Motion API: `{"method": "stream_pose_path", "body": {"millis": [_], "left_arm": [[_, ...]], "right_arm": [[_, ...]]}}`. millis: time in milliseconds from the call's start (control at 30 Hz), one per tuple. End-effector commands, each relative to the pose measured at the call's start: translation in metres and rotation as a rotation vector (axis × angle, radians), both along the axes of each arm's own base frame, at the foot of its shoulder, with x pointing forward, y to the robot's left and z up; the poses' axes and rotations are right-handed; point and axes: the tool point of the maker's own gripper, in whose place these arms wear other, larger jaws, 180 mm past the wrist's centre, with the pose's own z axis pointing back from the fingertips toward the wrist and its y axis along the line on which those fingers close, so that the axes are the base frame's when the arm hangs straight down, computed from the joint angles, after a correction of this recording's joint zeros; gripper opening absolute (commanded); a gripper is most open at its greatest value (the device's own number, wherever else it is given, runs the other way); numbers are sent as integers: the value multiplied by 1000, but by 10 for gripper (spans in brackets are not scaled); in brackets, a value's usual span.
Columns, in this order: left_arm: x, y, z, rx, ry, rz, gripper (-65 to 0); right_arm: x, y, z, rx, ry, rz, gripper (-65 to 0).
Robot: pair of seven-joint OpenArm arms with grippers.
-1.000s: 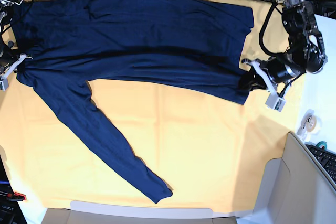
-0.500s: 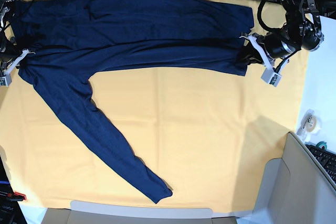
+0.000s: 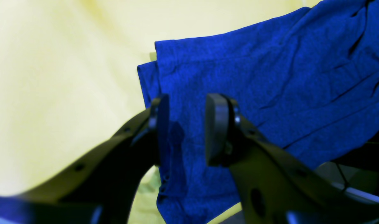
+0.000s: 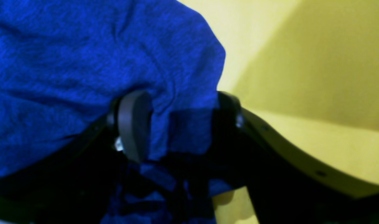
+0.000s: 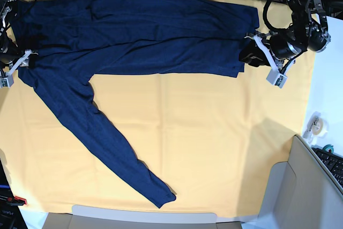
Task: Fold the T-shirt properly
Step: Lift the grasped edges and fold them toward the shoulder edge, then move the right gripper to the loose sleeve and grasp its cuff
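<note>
The dark navy-blue, thin-knit long-sleeved T-shirt (image 5: 134,36) lies folded lengthwise along the far edge of the bench, on the yellow-orange cloth (image 5: 214,143), one sleeve (image 5: 102,143) trailing toward the near side; the fold looks just laid. Left end effector (image 3: 184,129) at the right hem corner: jaws apart, fabric between them, unclamped. Right end effector (image 4: 177,124) at the left end: likewise parted around fabric; the base view crops it.

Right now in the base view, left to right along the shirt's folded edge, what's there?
right gripper → T-shirt → left gripper → bare yellow cloth → tape roll
</note>
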Motion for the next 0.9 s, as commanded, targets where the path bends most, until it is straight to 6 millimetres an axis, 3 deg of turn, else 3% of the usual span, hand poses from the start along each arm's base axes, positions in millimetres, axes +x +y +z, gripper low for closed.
{"method": "stream_pose_path", "body": {"millis": [0, 67, 233, 333, 433, 700, 867], "left_arm": [[5, 3, 8, 4, -30, -1, -453], [5, 3, 8, 4, -30, -1, -453], [5, 2, 9, 2, -32, -1, -453], [5, 1, 9, 1, -31, -2, -453], [5, 0, 8, -2, -30, -5, -453], [6, 0, 9, -2, -32, -5, -453], [6, 1, 9, -1, -34, 0, -453]], "right_arm": [[12, -10, 22, -39, -55, 14, -308], [17, -13, 30, -51, -77, 16, -308], [19, -46, 67, -96, -167, -68, -308], [27, -55, 81, -92, -218, -104, -308], [40, -52, 91, -77, -266, -111, -308], [114, 17, 57, 107, -244, -27, -308], [141, 44, 35, 155, -172, -13, -308]]}}
